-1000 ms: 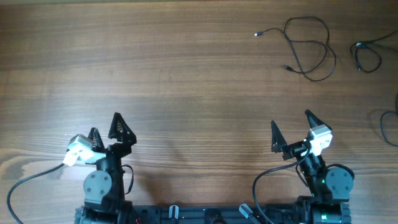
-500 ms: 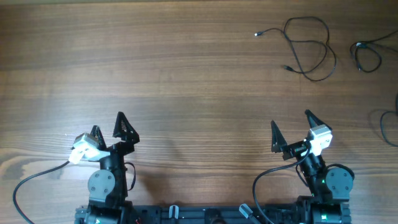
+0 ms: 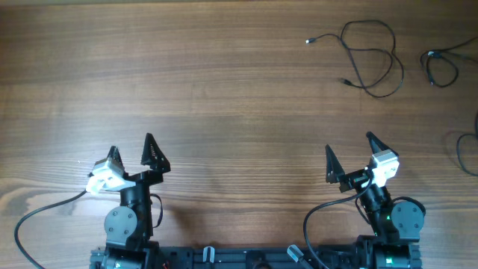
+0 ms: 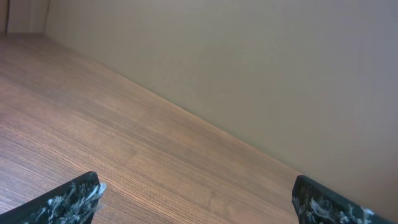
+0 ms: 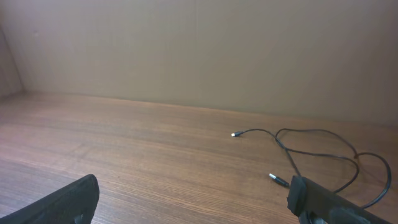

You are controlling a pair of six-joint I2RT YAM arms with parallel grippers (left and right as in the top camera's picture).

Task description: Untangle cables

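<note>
Our left gripper [image 3: 131, 145] and right gripper [image 3: 348, 142] are open and empty, and grabbing two cables [image 3: 366, 49] together could make a knot.

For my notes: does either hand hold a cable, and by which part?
Nothing is held. Left hand and right hand are open, away from the cables.

From where I stand, the wooden table [image 3: 224, 90] lies bare across its left and middle, open passage for either arm. What stands in the way is all far right: a looped cable [image 3: 370, 49] with loose plug ends, a second cable [image 3: 432, 56] at the edge, and a third cable [image 3: 458, 149] nearer. A plain wall [image 4: 249, 62] closes off the back.
</note>
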